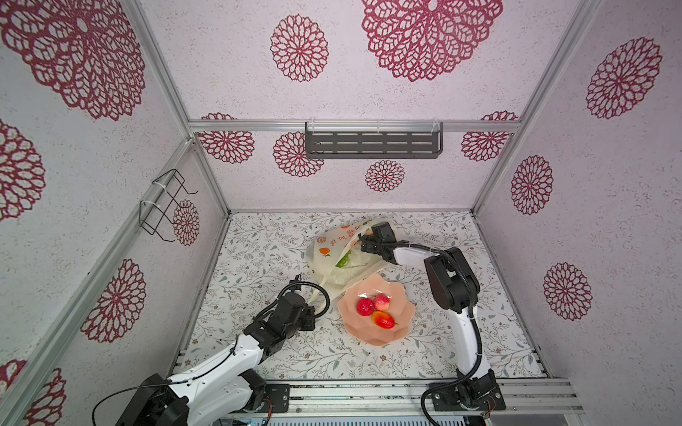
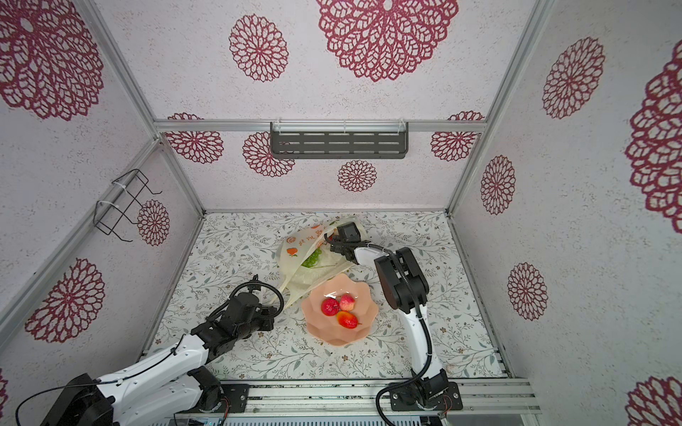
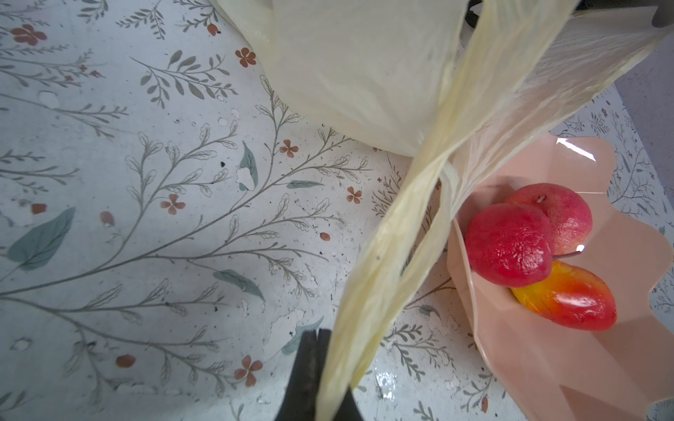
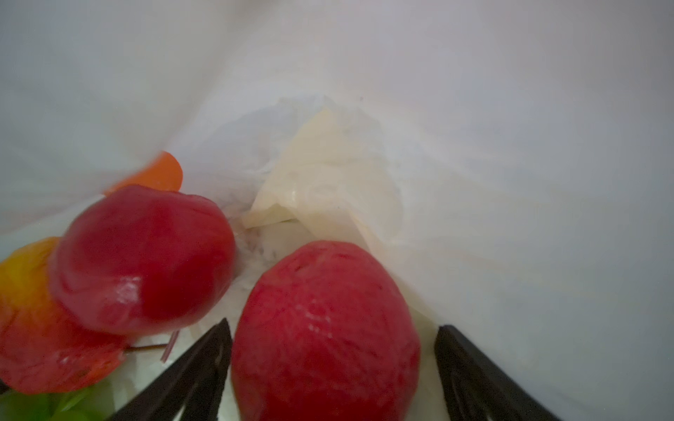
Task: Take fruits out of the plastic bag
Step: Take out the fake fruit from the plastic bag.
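Note:
The cream-yellow plastic bag [image 1: 330, 254] [image 2: 295, 258] lies at the back of the table, with a green grape bunch [image 1: 343, 261] [image 2: 312, 259] showing through its mouth. My right gripper [image 4: 334, 324] is inside the bag and open. A matt red fruit [image 4: 324, 291] stands between its fingers, with a gap on one side. Beside it lie a glossy red fruit [image 4: 146, 262] and a red-yellow mango shape [image 4: 33, 320]. My left gripper [image 3: 317, 331] [image 1: 312, 313] is shut on the bag's handle [image 3: 394, 255], which is stretched taut towards it.
A peach-pink scalloped bowl [image 1: 402, 295] [image 2: 365, 295] [image 3: 547, 382] sits in front of the bag, between the two arms. It holds two red fruits [image 1: 365, 307] [image 1: 382, 302] and a mango shape [image 1: 383, 320]. The bag's lower edge lies on the bowl's rim.

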You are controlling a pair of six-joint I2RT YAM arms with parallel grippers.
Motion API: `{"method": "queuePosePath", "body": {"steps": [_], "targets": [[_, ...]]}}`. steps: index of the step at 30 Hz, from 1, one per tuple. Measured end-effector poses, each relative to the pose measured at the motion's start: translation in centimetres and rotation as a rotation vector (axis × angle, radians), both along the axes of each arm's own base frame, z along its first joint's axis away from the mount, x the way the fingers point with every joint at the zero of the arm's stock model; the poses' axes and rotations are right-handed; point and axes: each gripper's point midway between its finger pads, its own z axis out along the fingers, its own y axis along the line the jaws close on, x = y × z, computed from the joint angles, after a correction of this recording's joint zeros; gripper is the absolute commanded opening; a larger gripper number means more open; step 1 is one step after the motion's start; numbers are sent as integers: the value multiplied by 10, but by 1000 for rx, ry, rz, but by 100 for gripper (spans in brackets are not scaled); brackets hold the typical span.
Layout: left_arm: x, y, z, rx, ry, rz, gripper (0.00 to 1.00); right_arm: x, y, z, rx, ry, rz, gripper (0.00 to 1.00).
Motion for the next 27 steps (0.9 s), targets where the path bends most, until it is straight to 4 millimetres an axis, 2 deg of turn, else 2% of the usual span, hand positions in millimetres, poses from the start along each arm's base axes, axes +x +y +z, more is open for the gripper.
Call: {"method": "queuePosePath", "body": {"steps": [7,12,18,21,27], "targets": [[0,0,1,-2,-3,0,0,3,1,3,16,-13,5,73],[1,0,1,-1,-4,3,0,2,4,3,38,-19,22,59],[1,2,1,2,-6,13,0,-11,2,3,69,-17,51,55],[3,2,4,7,-9,18,0,-17,4,10,95,-17,76,54],[16,-1,30,-2,-55,40,0,-31,13,34,163,-33,146,54]]}}
